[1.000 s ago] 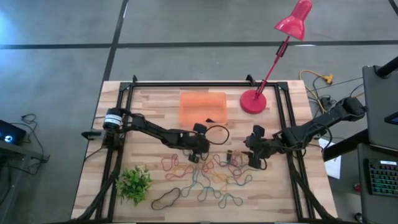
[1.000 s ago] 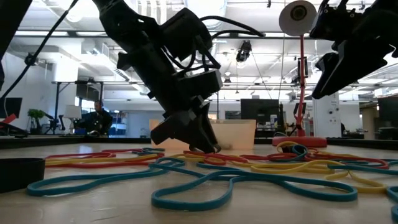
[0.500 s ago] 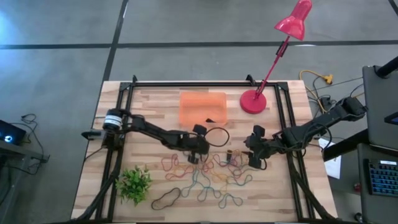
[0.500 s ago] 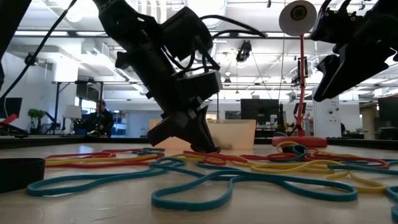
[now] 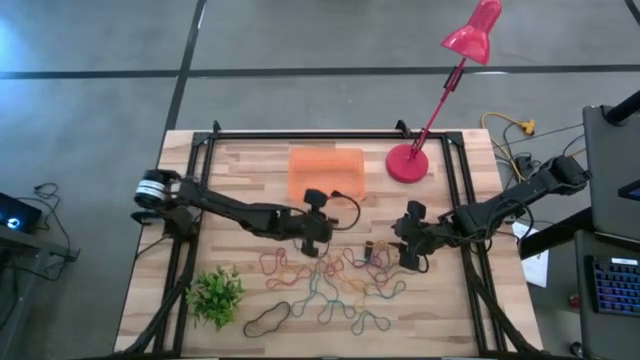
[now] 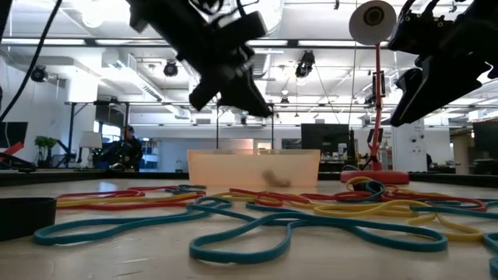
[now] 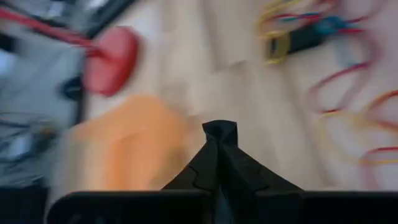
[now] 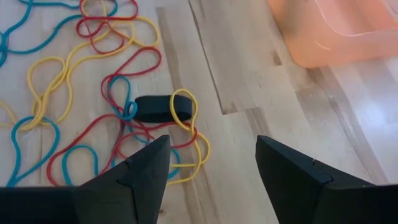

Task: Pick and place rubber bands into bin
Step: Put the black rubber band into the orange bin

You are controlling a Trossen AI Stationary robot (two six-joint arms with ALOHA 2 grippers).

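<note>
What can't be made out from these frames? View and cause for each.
- Left gripper, left wrist view: fingers pressed together, but motion blur hides whether a rubber band is pinched between them.
- Left gripper, high view: too small to show any load.
- Bin contents, high view: a dark shape inside, too small to identify; low view shows only a smudge through the translucent wall.
- Black rubber band, low view: cut off at the picture's edge.
- Right gripper, right wrist view: fingers open, tips cut off.

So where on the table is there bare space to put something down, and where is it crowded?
Bare wood lies left of the bin, up to the table frame, and at the near right corner. It is crowded in the middle front, where the rubber bands spread between the plant and the right gripper.
</note>
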